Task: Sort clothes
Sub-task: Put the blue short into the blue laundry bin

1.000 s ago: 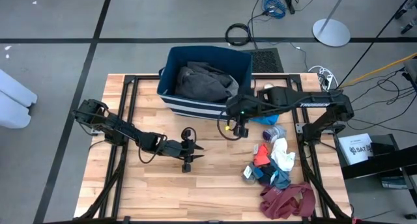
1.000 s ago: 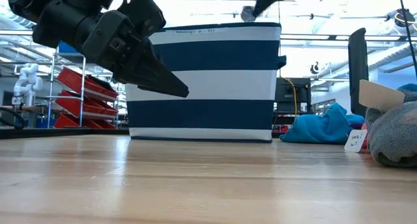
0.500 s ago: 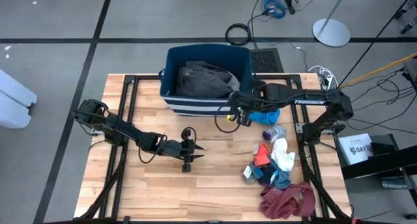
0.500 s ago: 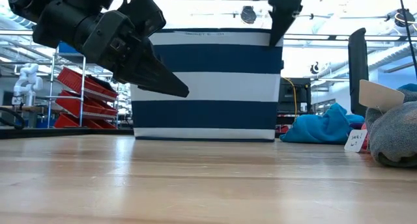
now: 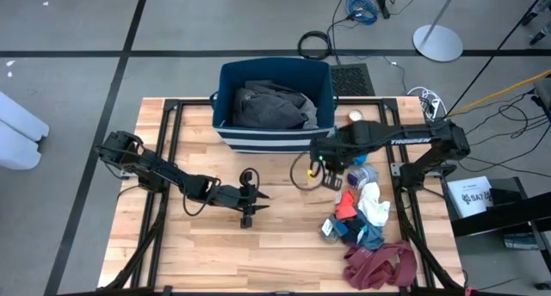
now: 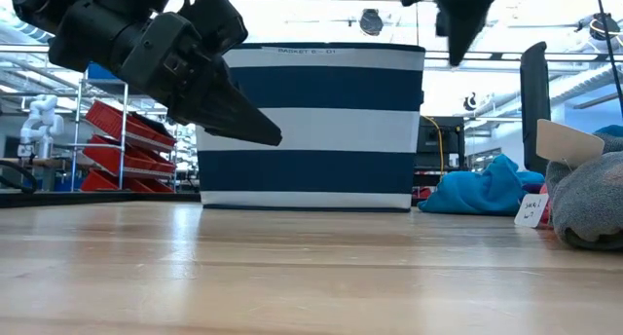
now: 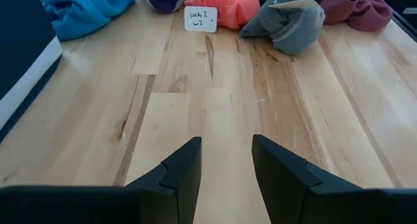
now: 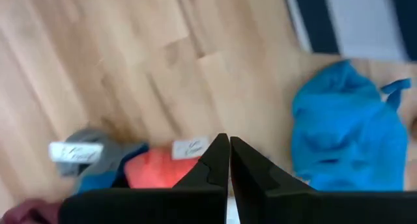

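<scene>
The right claw (image 5: 334, 181) hangs above the worktop (image 5: 258, 244) just in front of the striped bin (image 5: 275, 132), its fingers pressed together and holding nothing. Below it lie the blue top (image 8: 345, 129) and a red garment (image 8: 159, 168). The rest of the clothes (image 5: 370, 223) are heaped along the worktop's right side, and a grey garment (image 5: 271, 107) sits in the bin. The left claw (image 5: 256, 201) waits mid-worktop, partly open and empty.
</scene>
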Robot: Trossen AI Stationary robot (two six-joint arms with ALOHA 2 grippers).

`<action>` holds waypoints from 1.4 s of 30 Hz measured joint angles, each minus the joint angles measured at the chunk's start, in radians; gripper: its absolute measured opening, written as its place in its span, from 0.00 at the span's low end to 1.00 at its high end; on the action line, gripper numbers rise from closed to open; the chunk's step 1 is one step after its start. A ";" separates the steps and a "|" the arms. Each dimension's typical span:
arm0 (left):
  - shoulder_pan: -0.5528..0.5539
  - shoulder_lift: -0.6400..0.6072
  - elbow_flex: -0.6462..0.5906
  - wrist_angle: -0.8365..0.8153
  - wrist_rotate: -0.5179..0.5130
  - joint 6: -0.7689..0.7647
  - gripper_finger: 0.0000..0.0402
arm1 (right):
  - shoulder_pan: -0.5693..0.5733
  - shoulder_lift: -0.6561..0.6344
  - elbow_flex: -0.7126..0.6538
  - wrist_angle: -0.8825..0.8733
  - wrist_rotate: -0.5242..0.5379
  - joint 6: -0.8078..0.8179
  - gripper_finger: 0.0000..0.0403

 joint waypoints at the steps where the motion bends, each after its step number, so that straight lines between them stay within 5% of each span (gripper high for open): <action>1: 0.000 0.000 0.000 0.000 0.000 -0.004 0.36 | 0.024 -0.003 0.000 -0.010 0.002 0.022 0.00; 11: -0.012 0.000 0.000 0.004 0.000 -0.027 0.36 | 0.251 -0.027 -0.005 -0.191 0.078 0.298 0.00; 15: -0.028 0.000 0.000 0.013 0.007 -0.033 0.36 | 0.270 -0.143 -0.119 -0.168 0.175 0.382 0.00; 28: -0.046 0.000 0.000 0.057 0.007 -0.032 0.36 | 0.010 -0.772 -0.748 0.220 0.274 0.808 0.00; 34: -0.043 0.000 0.000 0.077 0.007 -0.029 0.36 | -0.145 -0.847 -0.795 0.255 0.299 0.751 0.10; 42: -0.037 0.000 0.000 0.102 0.008 0.010 0.36 | -0.265 -0.820 -0.794 0.428 0.287 0.612 0.43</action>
